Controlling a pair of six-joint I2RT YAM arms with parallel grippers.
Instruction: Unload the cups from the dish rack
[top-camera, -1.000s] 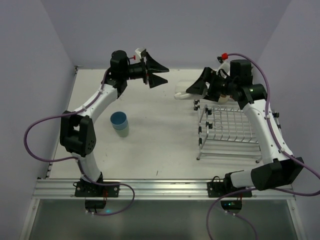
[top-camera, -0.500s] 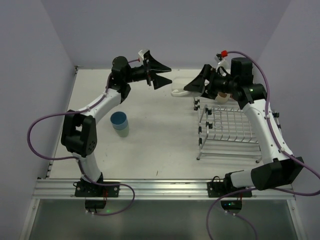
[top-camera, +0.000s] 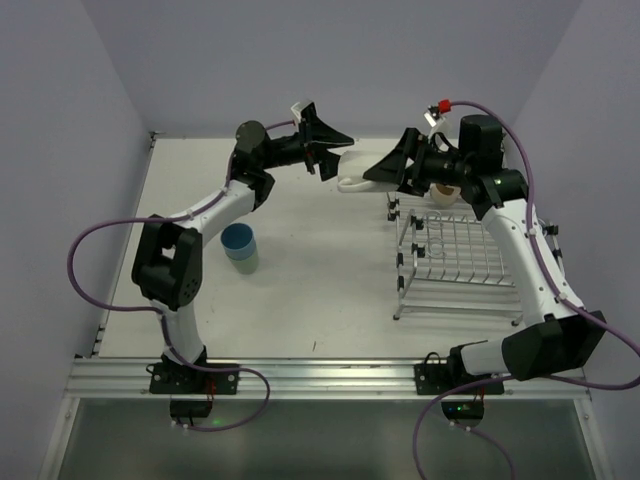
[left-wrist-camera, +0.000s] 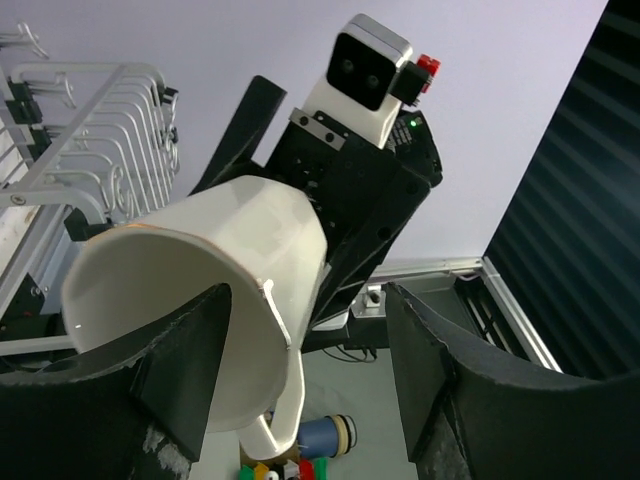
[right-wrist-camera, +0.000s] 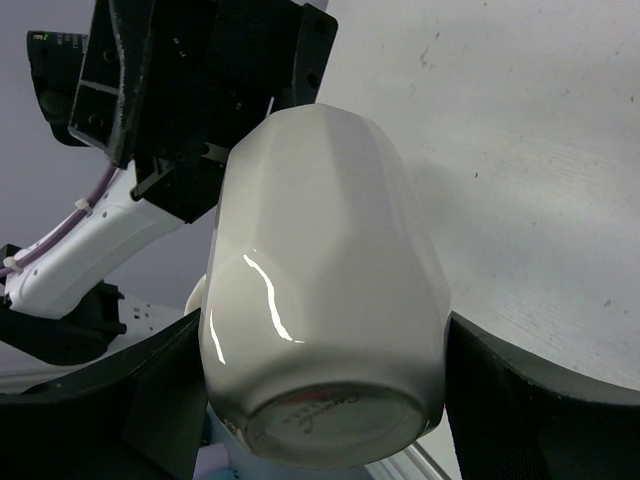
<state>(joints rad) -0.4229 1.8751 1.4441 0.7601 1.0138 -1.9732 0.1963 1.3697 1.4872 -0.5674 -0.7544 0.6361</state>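
My right gripper is shut on a white cup and holds it in the air, left of the dish rack. In the right wrist view the cup fills the frame, base toward the camera, with a finger pressed on each side. My left gripper is open and meets the cup from the left. In the left wrist view the cup's mouth faces the camera, and its wall and handle sit between the open fingers. A light blue cup stands on the table, stacked in a pale green one. A cream-tan cup sits at the rack's far end.
The silver wire rack stands on the right half of the table and also shows in the left wrist view. The purple side and back walls enclose the table. A metal rail runs along the near edge.
My right gripper has barely moved the white cup. My left gripper has swung right until its open fingers reach the cup.
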